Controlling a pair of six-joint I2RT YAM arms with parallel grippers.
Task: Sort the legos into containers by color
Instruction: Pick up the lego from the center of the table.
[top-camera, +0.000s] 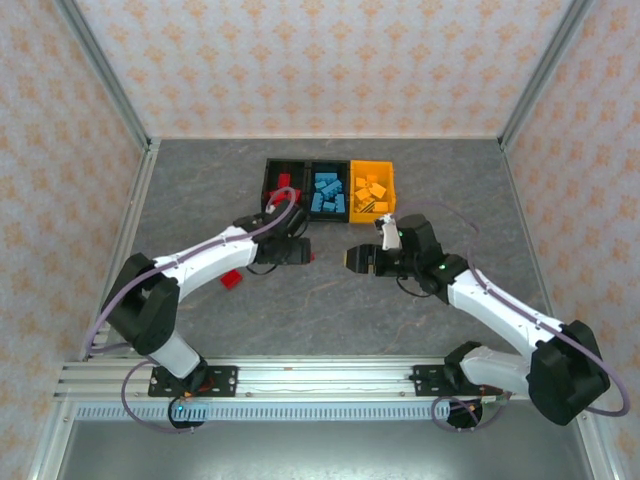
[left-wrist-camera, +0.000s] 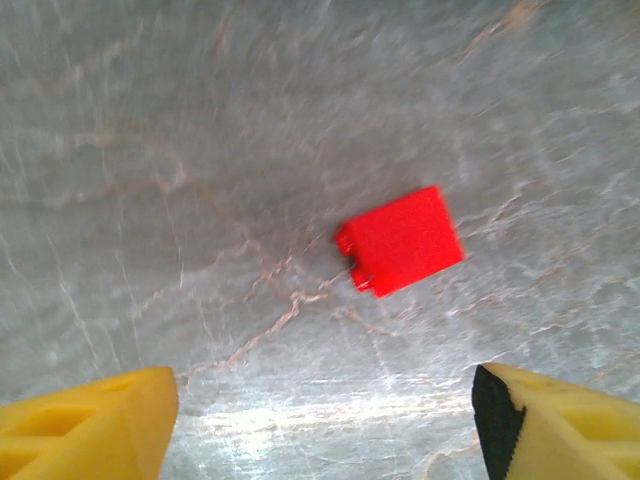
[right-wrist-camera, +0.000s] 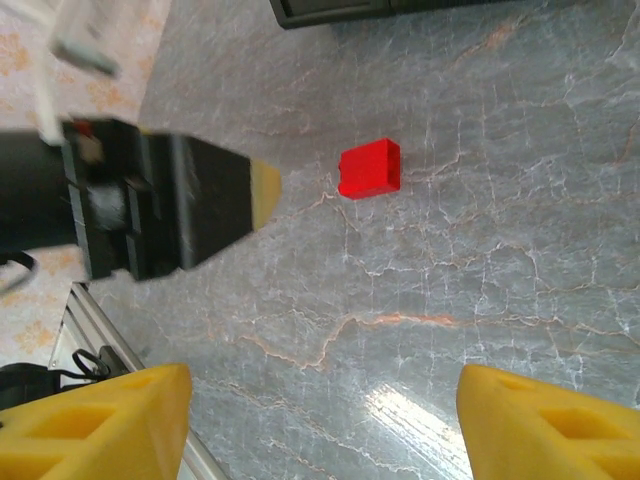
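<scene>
The containers stand in a row at the back: a black bin (top-camera: 284, 183) with red legos, a black bin (top-camera: 328, 192) with blue legos, an orange-yellow bin (top-camera: 372, 189) with yellow legos. A red lego (top-camera: 232, 278) lies on the table beside the left forearm. In the left wrist view a red lego (left-wrist-camera: 400, 241) lies flat on the table, ahead of my open left gripper (left-wrist-camera: 325, 425) and apart from it. The right wrist view has a red lego (right-wrist-camera: 370, 168) just past the left gripper's tip (right-wrist-camera: 262, 190). My right gripper (right-wrist-camera: 325, 425) is open over bare table, facing the left gripper (top-camera: 303, 251).
The two grippers point at each other mid-table, a short gap between them (top-camera: 330, 257). A corner of a black bin (right-wrist-camera: 330, 8) shows at the top of the right wrist view. The metal rail (top-camera: 320, 378) runs along the near edge.
</scene>
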